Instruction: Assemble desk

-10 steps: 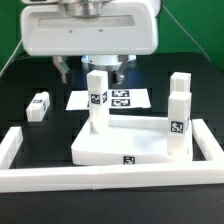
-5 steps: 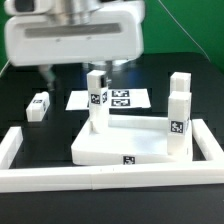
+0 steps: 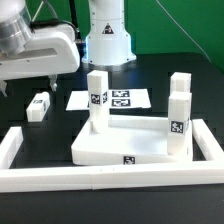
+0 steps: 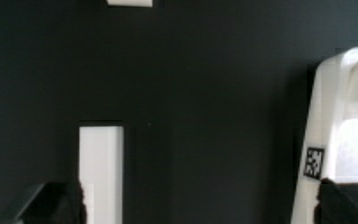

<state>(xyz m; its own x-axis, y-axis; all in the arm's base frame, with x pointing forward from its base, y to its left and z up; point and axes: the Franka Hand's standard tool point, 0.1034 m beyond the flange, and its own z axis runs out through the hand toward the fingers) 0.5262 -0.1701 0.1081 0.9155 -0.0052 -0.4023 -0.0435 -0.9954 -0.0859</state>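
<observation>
Exterior view: two legs [image 3: 97, 100] upright on the desk top [image 3: 125, 143]; both views show fingers [image 4: 48, 203] open, empty.

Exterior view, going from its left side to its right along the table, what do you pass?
Loose leg → marker board → leg standing on the tabletop → tabletop → standing legs at the exterior view's right.

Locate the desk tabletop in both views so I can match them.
Exterior view: tabletop at lower centre, two legs upright on it.
Wrist view: not identifiable; only unclear white pieces.
Shared landmark: the black table.
</observation>
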